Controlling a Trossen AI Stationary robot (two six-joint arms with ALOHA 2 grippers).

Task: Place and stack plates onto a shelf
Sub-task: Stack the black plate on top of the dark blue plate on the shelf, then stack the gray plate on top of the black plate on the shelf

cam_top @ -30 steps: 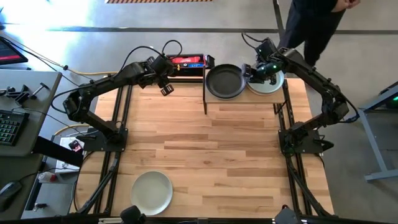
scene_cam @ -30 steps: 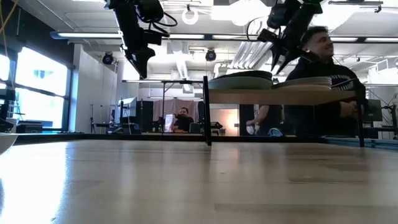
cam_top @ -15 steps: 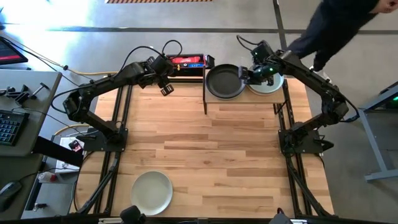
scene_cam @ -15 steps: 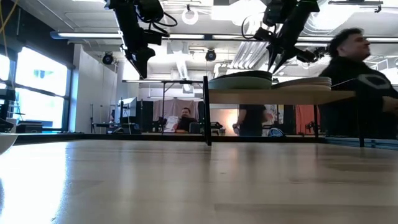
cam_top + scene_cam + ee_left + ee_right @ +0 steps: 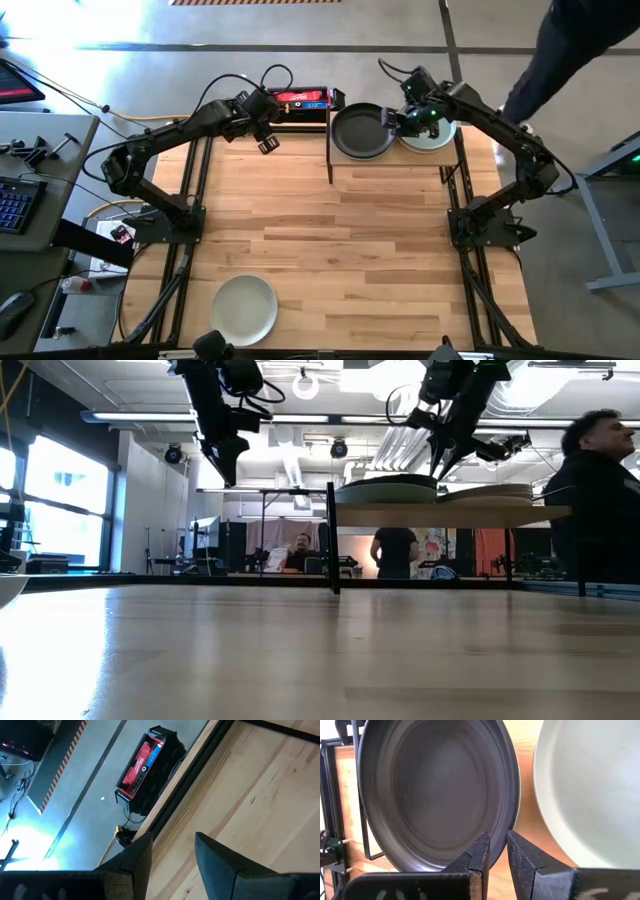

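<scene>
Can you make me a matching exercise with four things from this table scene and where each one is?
Things:
1. black plate
2. pale plate
3. right gripper
4. left gripper

Places:
A. near the tabletop's front edge
B. above the gap between the shelf's two stacks
C. left side of the shelf
D. over the tabletop's back left

Pairs: 1-C, 2-A, 3-B, 4-D
</scene>
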